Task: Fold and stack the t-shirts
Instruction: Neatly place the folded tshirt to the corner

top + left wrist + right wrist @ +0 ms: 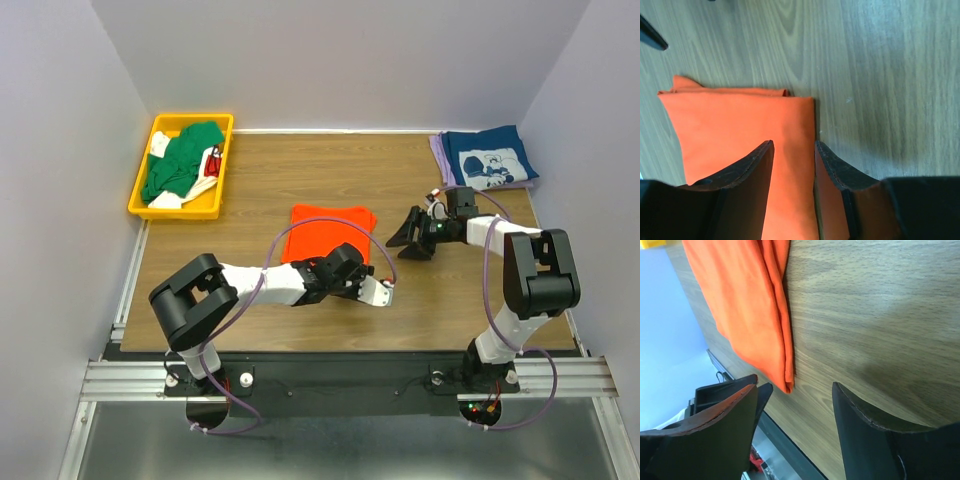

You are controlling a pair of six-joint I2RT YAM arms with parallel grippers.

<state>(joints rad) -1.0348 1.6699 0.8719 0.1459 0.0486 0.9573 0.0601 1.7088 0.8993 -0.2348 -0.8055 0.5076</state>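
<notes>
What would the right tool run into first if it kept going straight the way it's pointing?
Probably the near edge of the folded orange t-shirt, lying just ahead on the table; depth is unclear.

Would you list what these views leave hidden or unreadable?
Top view: the navy t-shirt covers all but an edge of the lavender t-shirt.
Top view: the green t-shirt covers most of what the yellow bin holds.
Top view: the left arm hides the near edge of the orange t-shirt.
Left wrist view: its fingers hide whether the left gripper touches cloth.
Right wrist view: the top edge cuts off the orange t-shirt.
</notes>
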